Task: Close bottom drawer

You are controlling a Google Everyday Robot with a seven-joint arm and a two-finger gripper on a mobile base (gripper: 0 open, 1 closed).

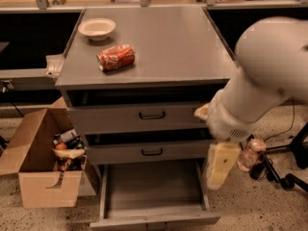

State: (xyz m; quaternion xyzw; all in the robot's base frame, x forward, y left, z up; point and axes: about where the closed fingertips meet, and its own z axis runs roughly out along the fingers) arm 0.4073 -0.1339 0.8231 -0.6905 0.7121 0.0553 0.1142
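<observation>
Bottom drawer (153, 189) pulled out bottom centre, end effector (220, 166) at its right edge, bowl (96, 29) behind can (116, 57) on surface (173, 42), box (41, 189) lower left

- one grey cabinet (168, 47)
- three drawers: top drawer (120, 117), middle drawer (120, 153), bottom drawer (154, 189)
- one bowl (96, 28)
- one red can (116, 57)
- one cardboard box (48, 189)
- one bottle (250, 154)
- one gripper (220, 166), hanging over the bottom drawer's right edge

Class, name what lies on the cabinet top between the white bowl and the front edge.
A red can on its side, in the camera view. The end effector hangs beside the open bottom drawer.
</observation>
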